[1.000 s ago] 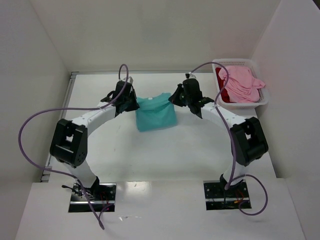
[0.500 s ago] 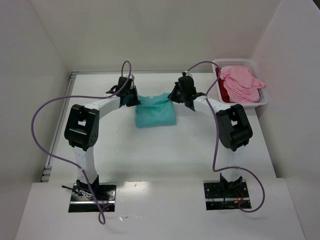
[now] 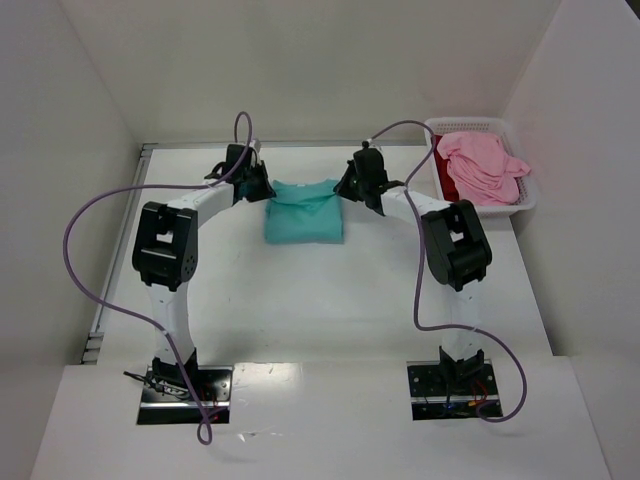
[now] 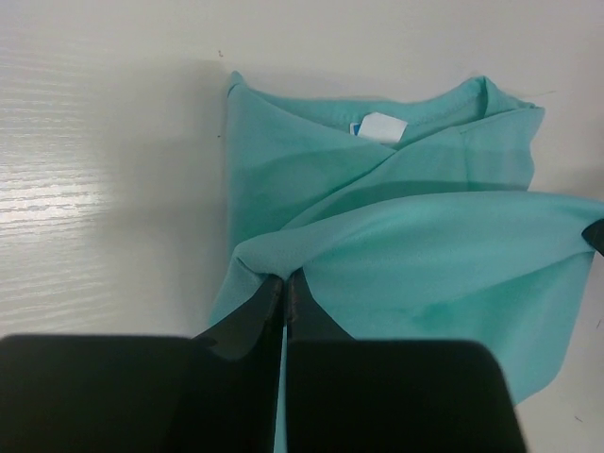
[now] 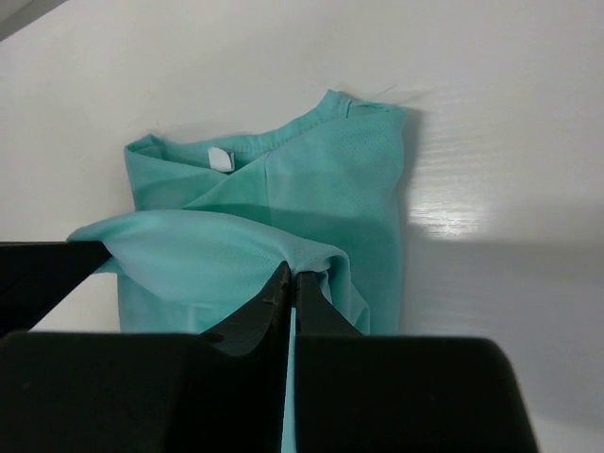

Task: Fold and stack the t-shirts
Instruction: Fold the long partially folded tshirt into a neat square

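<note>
Table [image 3: 330, 300]: open white surface across the middle and lower frame. Basket [image 3: 528, 203], upper right edge: holds a pink t-shirt [image 3: 485, 165]. Teal t-shirt [image 3: 303, 215], upper centre: edge by the collar raised, left gripper [image 4: 285, 283] and right gripper [image 5: 291, 278] each clamped on one corner.

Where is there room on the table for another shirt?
The biggest bare patch of white table lies between the left arm and right arm, nearer than the folded teal t-shirt. Crowded: the far middle, where the left end effector and right end effector pinch it, and the far right, with the white plastic basket holding a pink t-shirt.
</note>
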Action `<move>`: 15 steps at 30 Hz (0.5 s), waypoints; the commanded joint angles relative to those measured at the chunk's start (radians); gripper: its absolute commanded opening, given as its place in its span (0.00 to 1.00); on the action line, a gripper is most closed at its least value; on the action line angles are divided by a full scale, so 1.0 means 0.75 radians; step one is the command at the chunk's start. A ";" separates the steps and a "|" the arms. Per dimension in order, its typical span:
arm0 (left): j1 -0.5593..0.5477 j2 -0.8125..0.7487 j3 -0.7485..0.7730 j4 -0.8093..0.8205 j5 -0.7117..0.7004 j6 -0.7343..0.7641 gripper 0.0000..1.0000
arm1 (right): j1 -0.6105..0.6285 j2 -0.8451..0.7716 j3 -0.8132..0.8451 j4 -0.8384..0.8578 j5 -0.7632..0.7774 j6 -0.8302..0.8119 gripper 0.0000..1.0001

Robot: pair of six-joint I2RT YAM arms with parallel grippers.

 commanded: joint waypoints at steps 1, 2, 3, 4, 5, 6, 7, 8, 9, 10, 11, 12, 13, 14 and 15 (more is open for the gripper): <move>0.010 -0.037 0.039 0.034 0.020 0.043 0.00 | -0.020 -0.012 0.072 0.073 0.030 -0.024 0.00; 0.010 -0.061 0.039 0.034 0.003 0.043 0.00 | -0.020 -0.024 0.086 0.073 0.030 -0.038 0.00; 0.010 -0.073 0.039 0.034 -0.011 0.055 0.00 | -0.020 -0.024 0.086 0.073 0.030 -0.038 0.00; 0.010 -0.086 0.023 0.022 -0.011 0.055 0.00 | -0.020 -0.039 0.086 0.073 0.030 -0.038 0.00; 0.010 -0.110 0.023 0.022 -0.011 0.055 0.00 | -0.020 -0.055 0.086 0.073 0.030 -0.038 0.00; 0.010 -0.122 0.009 0.022 -0.011 0.067 0.00 | -0.020 -0.055 0.086 0.073 0.016 -0.038 0.00; 0.010 -0.137 -0.004 0.022 -0.011 0.067 0.00 | -0.020 -0.090 0.064 0.073 0.016 -0.038 0.00; 0.010 -0.165 -0.020 0.022 -0.011 0.067 0.00 | -0.020 -0.104 0.027 0.073 0.016 -0.038 0.00; 0.010 -0.180 -0.057 0.022 -0.011 0.067 0.00 | -0.020 -0.118 0.007 0.091 0.016 -0.038 0.00; 0.010 -0.194 -0.075 0.036 -0.011 0.067 0.00 | -0.020 -0.133 -0.012 0.091 0.016 -0.038 0.00; 0.010 -0.219 -0.088 0.036 -0.011 0.067 0.00 | -0.020 -0.163 -0.046 0.091 0.016 -0.038 0.00; 0.010 -0.235 -0.104 0.036 -0.011 0.067 0.00 | -0.020 -0.182 -0.067 0.091 0.016 -0.026 0.00; 0.010 -0.249 -0.139 0.036 -0.011 0.055 0.00 | -0.020 -0.200 -0.092 0.091 0.016 -0.026 0.00; 0.010 -0.286 -0.157 0.036 -0.011 0.055 0.00 | -0.020 -0.243 -0.146 0.130 0.016 -0.026 0.00; 0.010 -0.306 -0.180 0.036 -0.011 0.055 0.00 | -0.020 -0.262 -0.167 0.130 0.016 -0.014 0.00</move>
